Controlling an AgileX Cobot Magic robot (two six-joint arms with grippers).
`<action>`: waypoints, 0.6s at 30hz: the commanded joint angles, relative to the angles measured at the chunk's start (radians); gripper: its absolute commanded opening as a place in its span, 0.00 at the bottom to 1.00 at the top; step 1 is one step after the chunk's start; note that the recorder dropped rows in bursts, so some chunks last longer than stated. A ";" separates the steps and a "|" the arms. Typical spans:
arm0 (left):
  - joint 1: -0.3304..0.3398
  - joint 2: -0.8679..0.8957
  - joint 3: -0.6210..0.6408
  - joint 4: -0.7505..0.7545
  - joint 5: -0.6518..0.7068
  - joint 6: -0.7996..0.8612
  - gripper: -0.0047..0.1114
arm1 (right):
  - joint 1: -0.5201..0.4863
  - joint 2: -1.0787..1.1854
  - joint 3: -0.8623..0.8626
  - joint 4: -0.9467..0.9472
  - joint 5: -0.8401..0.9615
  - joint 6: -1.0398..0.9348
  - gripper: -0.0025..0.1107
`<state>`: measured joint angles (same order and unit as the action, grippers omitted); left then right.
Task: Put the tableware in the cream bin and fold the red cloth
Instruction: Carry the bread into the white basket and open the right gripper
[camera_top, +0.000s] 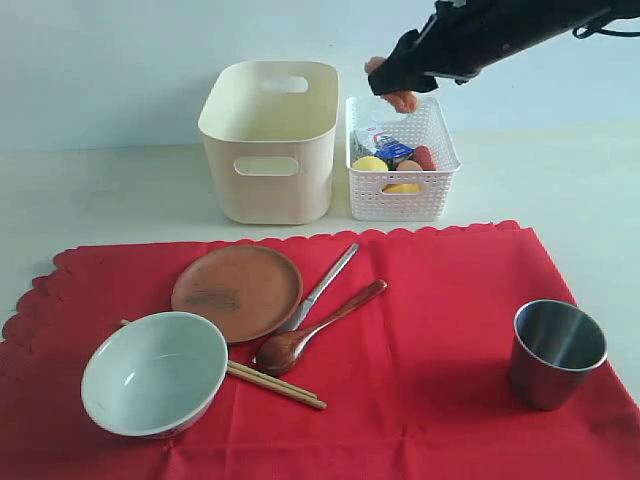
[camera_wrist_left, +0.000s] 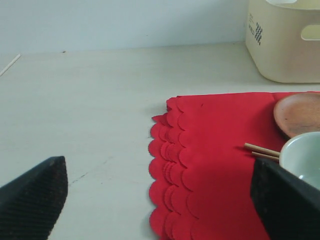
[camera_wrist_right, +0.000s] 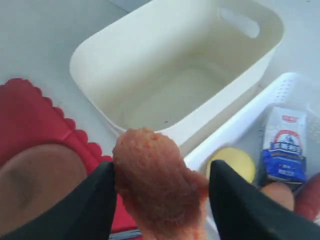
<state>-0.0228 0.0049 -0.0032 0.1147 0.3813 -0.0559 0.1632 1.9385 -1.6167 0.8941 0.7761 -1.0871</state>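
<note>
The right gripper (camera_top: 392, 82) hangs above the small white perforated basket (camera_top: 402, 200), its jaws closed around a lumpy orange-brown piece of food (camera_wrist_right: 150, 175). The left gripper (camera_wrist_left: 160, 210) waits low over the pale table (camera_top: 100, 200), at the scalloped side edge of the bright red fabric cloth (camera_top: 430, 360), with its jaws wide apart and empty.

By the look of things the task proper has hardly begun. The tall cream plastic bin (camera_top: 268, 190), standing just beside the basket behind the cloth, shows a bare interior in the right wrist view. Every piece of tableware lies on the cloth:
- the pale grey-white bowl (camera_top: 155, 372) at the near left
- the round brown plate (camera_top: 237, 290) just behind it
- the dark wooden spoon (camera_top: 320, 325) and slim metal utensil (camera_top: 325, 285) side by side at the plate's right
- the pair of wooden chopsticks (camera_top: 275, 383) passing under the bowl
- the steel cup (camera_top: 557, 352) upright and well apart at the right

The cloth lies flat and unfolded. Six items are left to bin before folding looks workable.
</note>
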 joint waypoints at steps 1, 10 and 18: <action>0.003 -0.005 0.003 0.002 -0.011 0.001 0.85 | -0.009 0.043 -0.024 0.013 -0.104 -0.014 0.02; 0.003 -0.005 0.003 0.002 -0.011 0.001 0.85 | -0.009 0.337 -0.320 -0.076 -0.111 0.103 0.02; 0.003 -0.005 0.003 0.002 -0.011 0.001 0.85 | -0.009 0.471 -0.401 -0.197 -0.144 0.148 0.02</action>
<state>-0.0228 0.0049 -0.0032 0.1147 0.3813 -0.0559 0.1604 2.3858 -1.9966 0.7086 0.6556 -0.9453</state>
